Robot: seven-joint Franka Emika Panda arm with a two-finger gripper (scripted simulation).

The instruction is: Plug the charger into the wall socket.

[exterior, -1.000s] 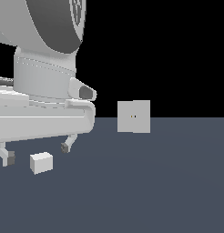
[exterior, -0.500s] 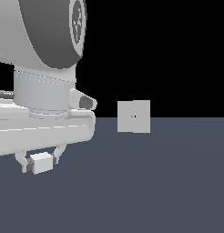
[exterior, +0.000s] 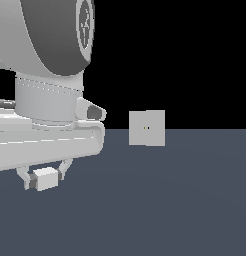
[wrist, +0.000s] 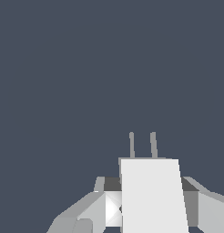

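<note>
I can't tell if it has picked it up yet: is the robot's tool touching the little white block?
Touching. In the wrist view the charger sits between the tool fingers, pressed against both. The exterior view agrees: fingers flank the block with no gap.

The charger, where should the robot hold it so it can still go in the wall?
Best on the charger's two flat side faces, coming from above, with one of the fingers on each side. The block's sides are flat, so they sit well against the fingers. Its two thin prongs stick out of one end and must stay free to reach the wall socket.
</note>
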